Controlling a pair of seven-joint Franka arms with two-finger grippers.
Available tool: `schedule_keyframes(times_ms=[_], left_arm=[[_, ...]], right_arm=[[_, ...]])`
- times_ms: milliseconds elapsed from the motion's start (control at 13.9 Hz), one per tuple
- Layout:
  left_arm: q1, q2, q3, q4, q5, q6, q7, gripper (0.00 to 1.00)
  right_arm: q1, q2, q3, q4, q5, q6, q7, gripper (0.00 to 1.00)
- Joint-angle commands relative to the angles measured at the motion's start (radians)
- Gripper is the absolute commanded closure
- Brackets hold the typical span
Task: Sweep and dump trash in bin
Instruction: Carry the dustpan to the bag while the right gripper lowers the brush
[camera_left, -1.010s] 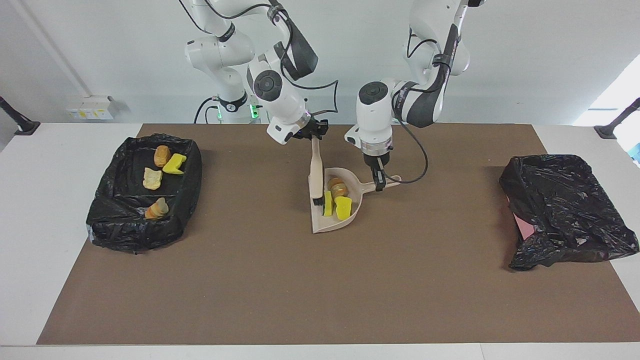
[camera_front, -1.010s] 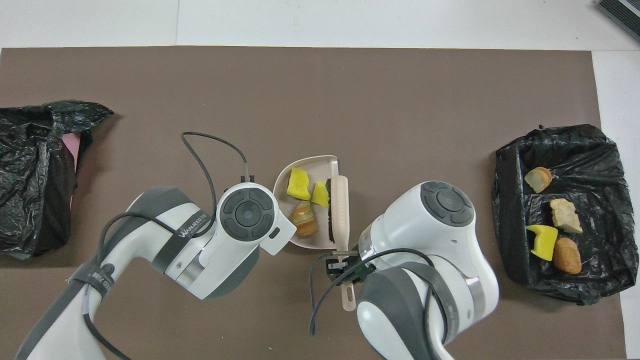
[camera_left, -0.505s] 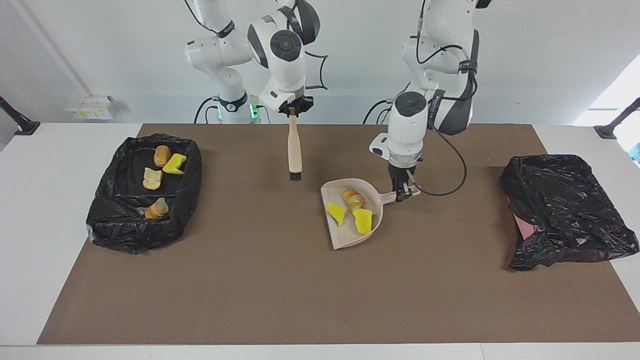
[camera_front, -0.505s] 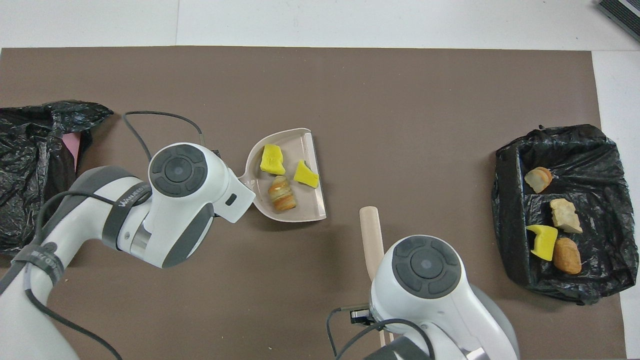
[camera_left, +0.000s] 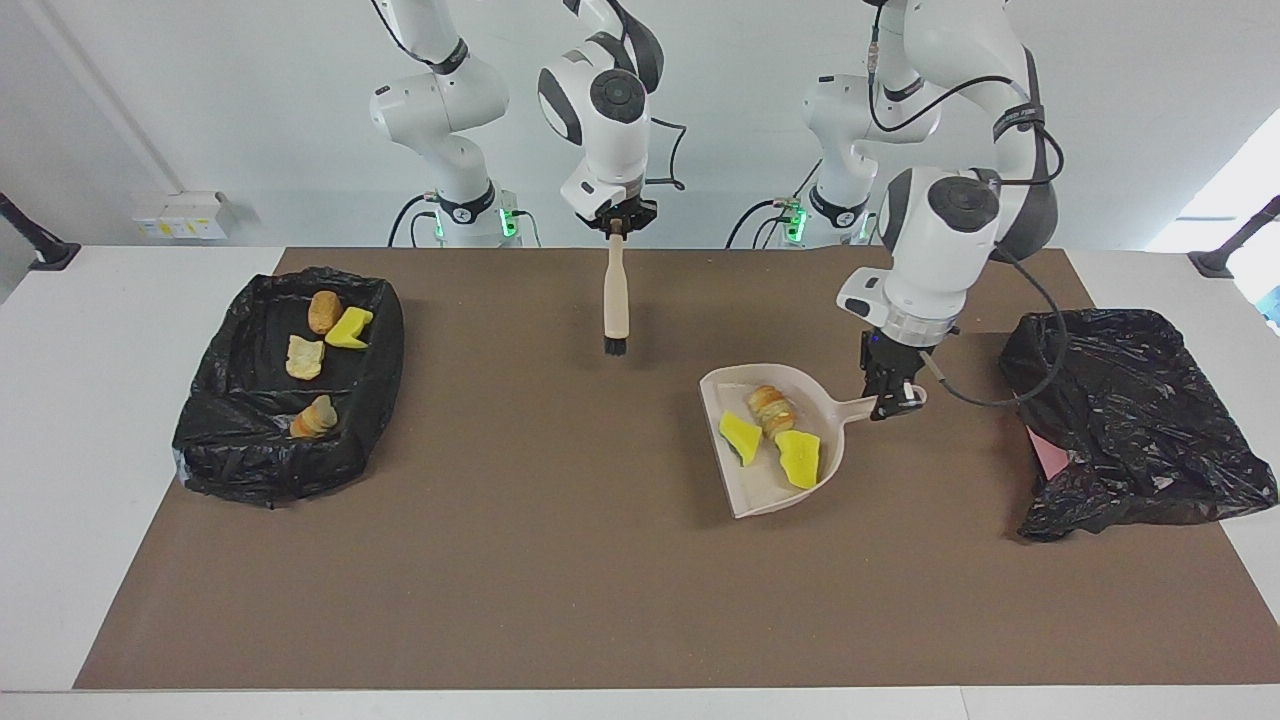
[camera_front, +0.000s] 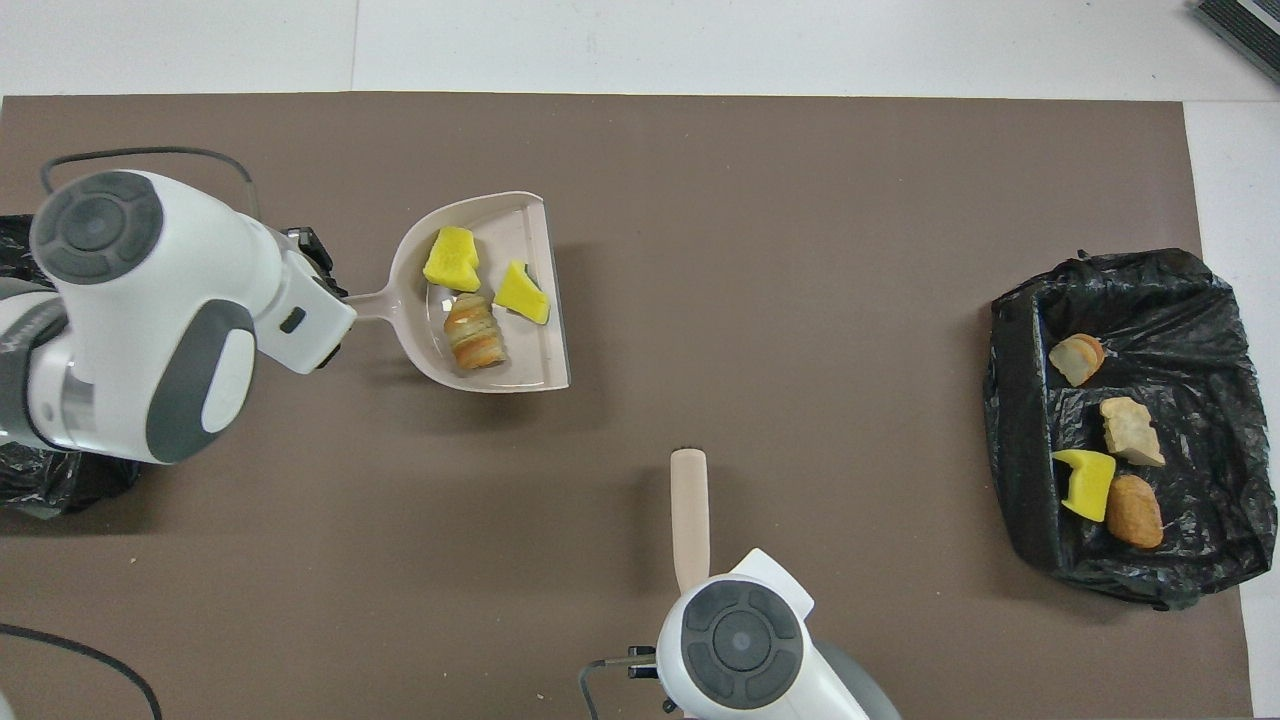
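A beige dustpan (camera_left: 765, 490) (camera_front: 530, 352) hangs a little above the brown mat, roughly level. My left gripper (camera_left: 893, 398) is shut on the tip of its handle. In the pan lie three lumps of trash: two yellow wedges (camera_left: 740, 437) (camera_left: 800, 458) and an orange-brown lump (camera_left: 771, 408) (camera_front: 475, 335). The bin (camera_left: 1130, 400) (camera_front: 45, 478), draped in a black bag, stands at the left arm's end, beside the left wrist. My right gripper (camera_left: 617, 224) is shut on the top of a beige brush (camera_left: 616, 300) (camera_front: 689, 510), which hangs bristles down over the mat.
A second black-lined bin (camera_left: 270, 465) (camera_front: 1012, 450) sits at the right arm's end and holds several more lumps, yellow, beige and orange-brown. A brown mat (camera_left: 520, 560) covers the table's middle. A cable loops from the left wrist.
The right gripper lifted the brush out of the dustpan and drew it back toward the robots. The left gripper raised the loaded dustpan and carried it toward the left arm's end.
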Motion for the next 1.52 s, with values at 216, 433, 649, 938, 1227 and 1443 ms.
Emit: schedule_keyframes(times_ms=[216,433,649,938,1227,1443], left_arm=[[0.246,0.025,-0.013,0.168,-0.080,-0.160,0.326,1.00],[0.390,0.059,-0.013,0.230,-0.110,-0.209,0.532,1.00],[0.520,0.058,-0.008,0.231,-0.101,-0.209,0.633,1.00],[0.628,0.071,-0.002,0.271,-0.020,-0.175,0.735,1.00],[0.668,0.084,0.009,0.291,0.090,-0.051,0.732,1.00],[0.668,0.084,0.012,0.290,0.228,0.016,0.690,1.00]], right_arm=[[0.055,0.084,-0.002,-0.027,0.024,0.138,-0.004,1.00],[0.058,0.117,-0.002,-0.027,0.024,0.163,-0.008,1.00],[0.058,0.117,-0.002,-0.041,0.024,0.184,-0.042,0.87],[0.058,0.124,-0.002,-0.053,0.023,0.210,-0.061,0.42],[0.032,0.152,-0.008,0.008,-0.025,0.220,-0.067,0.00],[-0.046,0.156,-0.012,0.091,-0.066,0.218,-0.064,0.00]])
